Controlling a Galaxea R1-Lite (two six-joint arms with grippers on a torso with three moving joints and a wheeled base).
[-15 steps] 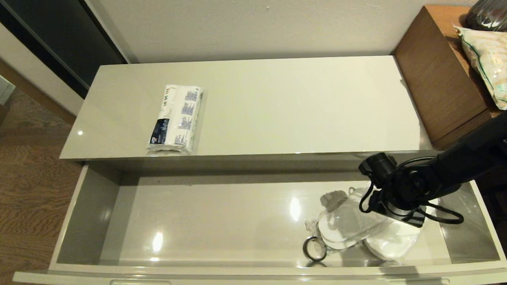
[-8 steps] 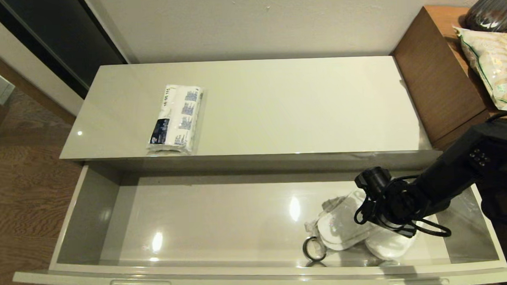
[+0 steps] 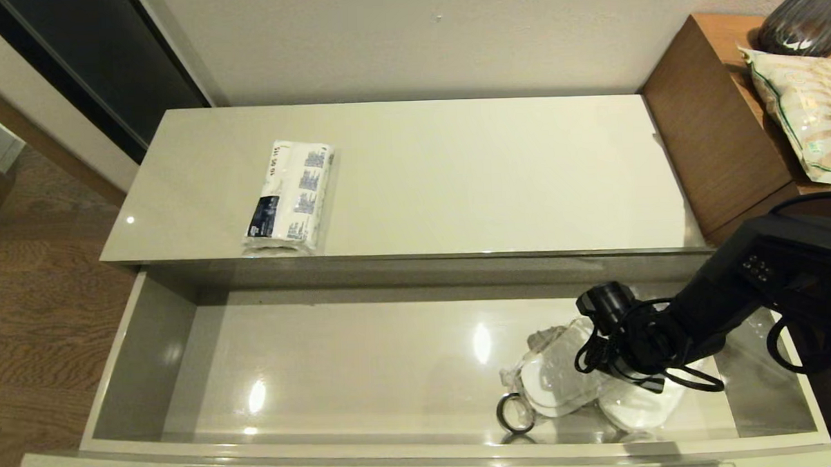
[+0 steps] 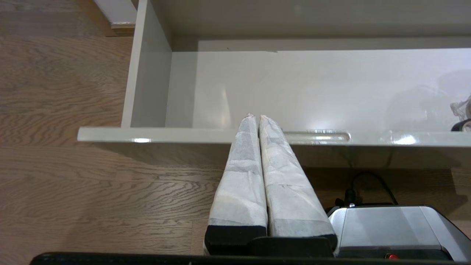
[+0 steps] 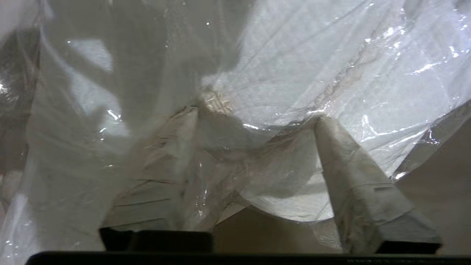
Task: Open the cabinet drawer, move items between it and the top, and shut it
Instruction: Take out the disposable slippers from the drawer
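Observation:
The long grey-beige cabinet drawer (image 3: 149,339) is pulled out. On the cream top (image 3: 469,176), left of centre, lies the white tissue pack (image 3: 290,196) with its dark blue label. The white slippers (image 3: 555,381) in clear plastic lie in the drawer's right part. My right arm's wrist (image 3: 633,340) is down over them. In the right wrist view my right gripper (image 5: 257,123) is open, its fingers spread wide and pressed into the crinkled plastic of the slippers (image 5: 331,73). My left gripper (image 4: 255,117) is shut and empty, just outside the drawer front (image 4: 165,134), beside a slot handle (image 4: 320,137).
A small black ring (image 3: 516,413) lies in the drawer just left of the slippers. A brown wooden unit (image 3: 716,140) stands against the cabinet's right end, with a snack bag (image 3: 809,116) and a dark vase (image 3: 805,16) on it. Wooden floor (image 3: 38,309) lies to the left.
My right arm has dropped lower into the drawer and shifted slightly left, bringing the wrist down onto the slippers. The tissue pack and ring have not moved.

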